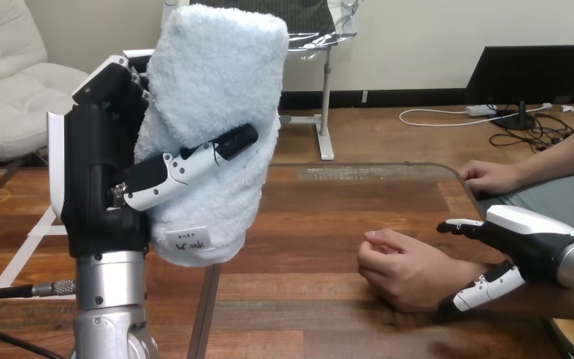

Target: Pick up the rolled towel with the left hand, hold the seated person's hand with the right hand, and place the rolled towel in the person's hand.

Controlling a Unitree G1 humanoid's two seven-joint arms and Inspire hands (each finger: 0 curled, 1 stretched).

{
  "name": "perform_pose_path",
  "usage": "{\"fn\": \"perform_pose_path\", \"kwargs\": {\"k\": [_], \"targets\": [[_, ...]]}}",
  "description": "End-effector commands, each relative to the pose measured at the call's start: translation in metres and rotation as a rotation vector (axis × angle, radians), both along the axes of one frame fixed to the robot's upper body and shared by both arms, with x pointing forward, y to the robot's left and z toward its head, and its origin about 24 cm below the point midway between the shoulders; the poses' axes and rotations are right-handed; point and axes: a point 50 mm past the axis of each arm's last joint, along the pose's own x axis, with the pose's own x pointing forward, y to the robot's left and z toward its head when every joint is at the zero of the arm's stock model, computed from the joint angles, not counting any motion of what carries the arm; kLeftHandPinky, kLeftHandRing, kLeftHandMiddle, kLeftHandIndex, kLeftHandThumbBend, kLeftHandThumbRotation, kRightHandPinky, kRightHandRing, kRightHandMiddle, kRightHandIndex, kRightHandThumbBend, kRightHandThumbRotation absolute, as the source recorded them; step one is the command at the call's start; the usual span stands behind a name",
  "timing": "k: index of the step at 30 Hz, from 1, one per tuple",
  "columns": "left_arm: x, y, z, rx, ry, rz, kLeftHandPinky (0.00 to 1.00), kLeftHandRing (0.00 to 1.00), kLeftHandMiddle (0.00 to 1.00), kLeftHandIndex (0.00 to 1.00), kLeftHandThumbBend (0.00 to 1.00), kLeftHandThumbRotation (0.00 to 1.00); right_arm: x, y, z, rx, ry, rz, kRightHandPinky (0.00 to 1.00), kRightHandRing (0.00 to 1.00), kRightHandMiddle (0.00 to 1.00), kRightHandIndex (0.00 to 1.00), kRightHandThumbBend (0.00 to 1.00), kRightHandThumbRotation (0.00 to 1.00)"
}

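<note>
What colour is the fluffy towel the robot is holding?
The rolled towel is pale blue, clearest in the head view.

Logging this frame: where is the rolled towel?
At the head view's left, the rolled towel stands upright, gripped by the left hand, raised above the table.

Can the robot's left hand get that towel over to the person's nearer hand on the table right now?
Probably yes. The left hand, curled round the rolled towel, has only bare table between it and the person's nearer hand, whose fingers are curled in, though.
</note>
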Motion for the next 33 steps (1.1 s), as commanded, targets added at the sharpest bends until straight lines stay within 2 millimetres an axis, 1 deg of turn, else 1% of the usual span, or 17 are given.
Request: {"fn": "perform_pose_path", "kwargs": {"k": [1,17,24,33], "targets": [[0.005,-0.006,0.018,0.0,-0.092,-0.019,0.14,0.2,0.27,0.37,0.55,0.0,0.011,-0.004,0.026,0.007,-0.11,-0.011,0.99,0.95,0.95,0.95,1.0,0.48],[0.005,-0.006,0.019,0.003,-0.092,-0.018,0.14,0.2,0.27,0.37,0.55,0.0,0.015,-0.006,0.038,0.045,-0.142,-0.03,0.9,0.93,0.93,0.94,1.0,0.46],[0.005,-0.006,0.019,0.002,-0.097,-0.023,0.14,0.2,0.27,0.37,0.54,0.0,0.015,-0.008,0.042,0.026,-0.138,-0.036,0.89,0.93,0.94,0.94,1.0,0.43],[0.004,-0.006,0.019,0.007,-0.096,-0.02,0.14,0.2,0.27,0.37,0.54,0.0,0.015,-0.009,0.045,-0.013,-0.123,-0.03,0.85,0.94,0.94,0.94,1.0,0.44]]}}
